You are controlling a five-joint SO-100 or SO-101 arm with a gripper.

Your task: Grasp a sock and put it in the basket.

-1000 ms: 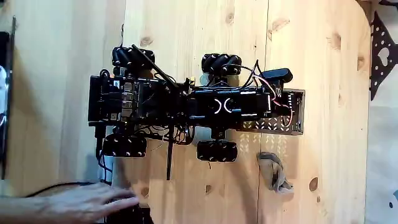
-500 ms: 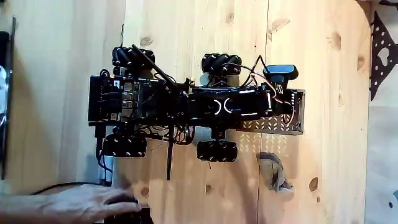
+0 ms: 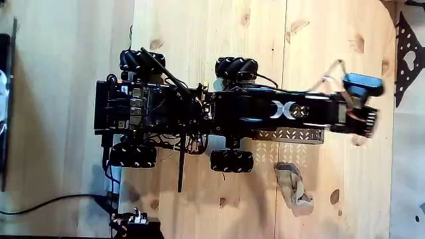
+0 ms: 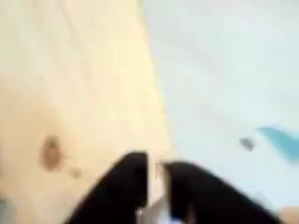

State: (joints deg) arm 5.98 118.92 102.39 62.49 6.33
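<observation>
Lying below-left of gripper (image 3: 365, 126), well apart: sock (image 3: 293, 186).

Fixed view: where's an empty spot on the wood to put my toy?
Bare wood lies above the robot, along the top edge. There is more below, between the wheel and the cable. It is crowded around the basket, the outstretched arm and the sock.

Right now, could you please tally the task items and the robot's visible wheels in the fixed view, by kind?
Sock: 1, lying on the wooden table, apart from the robot.
Basket: 1, mostly under the outstretched arm.
Wheels: 4 (two upper, two lower).
Total: 6
</observation>
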